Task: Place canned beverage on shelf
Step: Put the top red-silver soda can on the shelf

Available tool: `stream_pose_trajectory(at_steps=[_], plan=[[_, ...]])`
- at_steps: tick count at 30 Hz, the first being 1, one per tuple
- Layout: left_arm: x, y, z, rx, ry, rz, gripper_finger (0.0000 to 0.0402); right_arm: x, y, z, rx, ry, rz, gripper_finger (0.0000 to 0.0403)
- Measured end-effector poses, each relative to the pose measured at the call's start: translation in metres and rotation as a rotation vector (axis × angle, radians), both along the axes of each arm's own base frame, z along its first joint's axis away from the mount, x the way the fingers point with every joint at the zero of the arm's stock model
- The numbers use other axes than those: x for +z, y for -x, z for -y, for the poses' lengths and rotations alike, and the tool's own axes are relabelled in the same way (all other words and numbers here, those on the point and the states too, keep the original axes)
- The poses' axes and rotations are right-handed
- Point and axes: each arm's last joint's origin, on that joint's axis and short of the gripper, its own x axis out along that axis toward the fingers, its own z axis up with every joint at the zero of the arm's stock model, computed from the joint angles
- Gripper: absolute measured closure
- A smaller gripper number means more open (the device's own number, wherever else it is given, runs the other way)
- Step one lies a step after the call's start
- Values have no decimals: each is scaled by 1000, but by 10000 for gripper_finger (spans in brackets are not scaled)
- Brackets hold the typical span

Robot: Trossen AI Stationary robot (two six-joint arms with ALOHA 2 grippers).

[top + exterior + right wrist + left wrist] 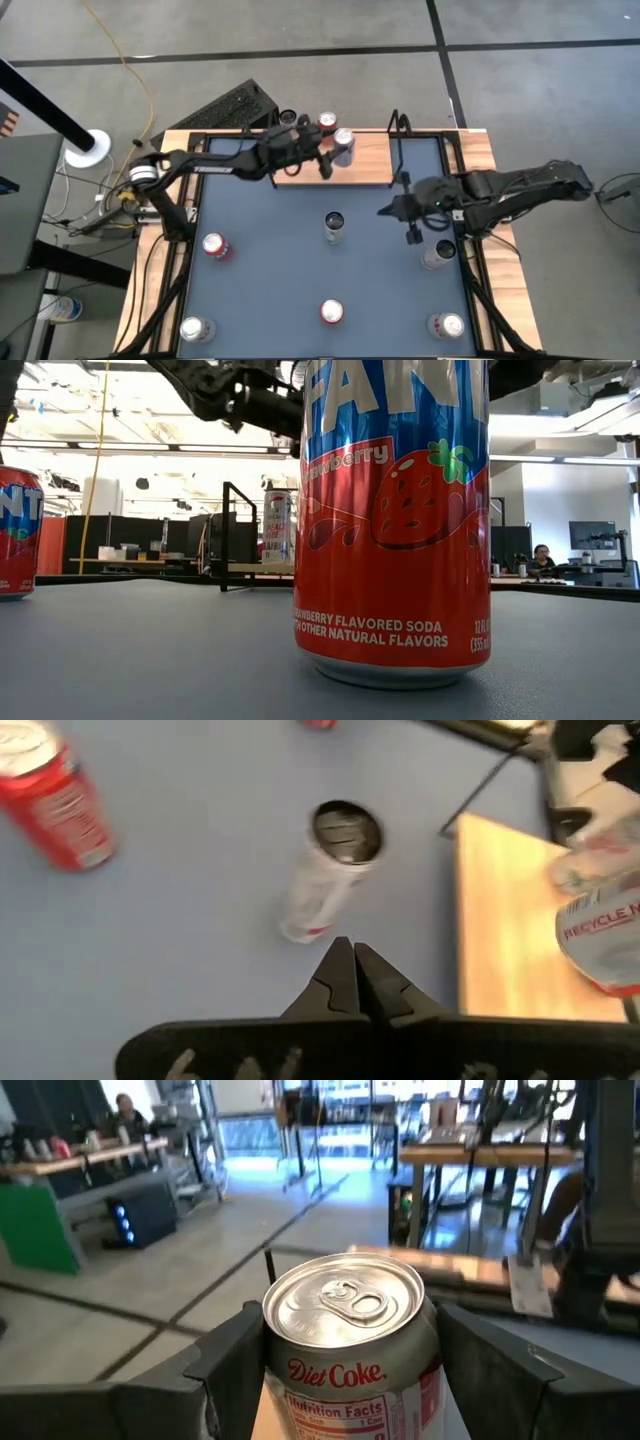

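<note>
My left gripper point(335, 152) reaches in from the table's left and is shut on a silver Diet Coke can point(345, 1350), over the shelf's light-wood board point(368, 162) at the table's far middle. A red-topped can point(327, 122) stands at the board's far edge. My right gripper point(412, 236) hangs shut and empty above the table's right part, pointing slantwise down. Its wrist view shows the shut fingertips point(355, 975) near a dark-topped can point(338, 860) that stands on its base on the table. My left gripper pinches the Diet Coke can between its two fingers, one on each side of the can's upper wall point(275, 1370), just below the rim. The fingers point(232, 1360) come level from the table's left. The can is upright; I cannot tell whether its base touches the board.
Several more cans stand on the blue-grey table: a red one point(215, 245) at the left, a red Fanta point(331, 312) near the front, silver ones point(195, 328) point(447, 325) at the front corners, one point(437, 254) under my right arm. A black wire frame point(398, 130) rises at the shelf's right end.
</note>
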Motion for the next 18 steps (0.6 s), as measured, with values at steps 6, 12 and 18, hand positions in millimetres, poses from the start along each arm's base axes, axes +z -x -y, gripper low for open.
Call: stream_pose_trajectory(at_steps=[6, 12, 18], plan=[[-35, -21, -32, 44, 38, -93, 157, -8, 18, 23, -92, 20, 96, 403], [-48, -34, -50, -12, 68, -80, 157, -8, 25, 37, -153, 12, 120, 403], [-52, -35, -51, -10, 78, -106, 165, -8, 25, 41, -154, -3, 121, 403]])
